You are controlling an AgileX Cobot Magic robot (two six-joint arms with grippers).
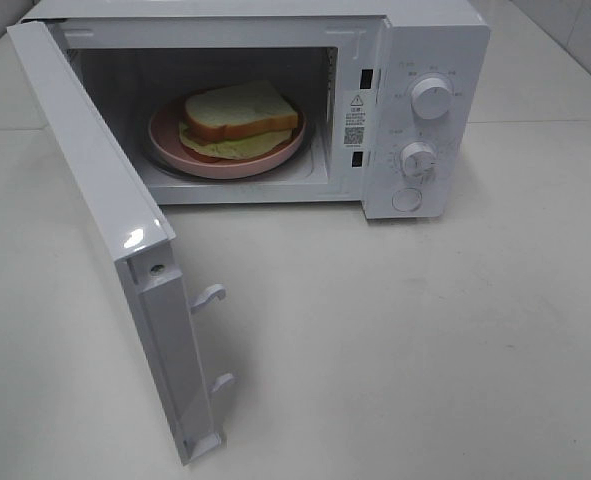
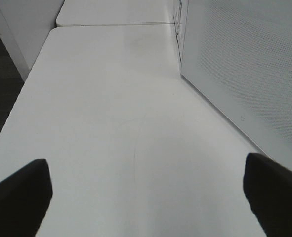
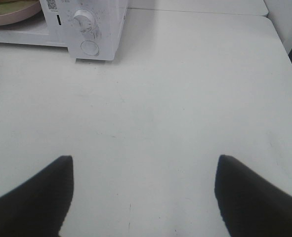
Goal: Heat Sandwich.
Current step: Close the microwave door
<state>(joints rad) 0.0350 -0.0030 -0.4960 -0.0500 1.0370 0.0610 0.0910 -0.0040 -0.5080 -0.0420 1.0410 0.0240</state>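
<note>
Your layered pale-bread sandwich [image 1: 240,118] is loaded in the white microwave [image 1: 430,35]; white door [image 1: 95,220] at nine o'clock unshut. Left gripper [image 2: 146,190], right gripper [image 3: 145,190]: wide, empty.

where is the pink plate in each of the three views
Exterior high: the pink plate sits inside the open microwave, under the sandwich.
Left wrist: not in it.
Right wrist: only a sliver of it shows at the picture's edge, next to the knob panel.
Shared landmark: the microwave. The left wrist view shows only its open door, and the right wrist view its knob panel.
</note>
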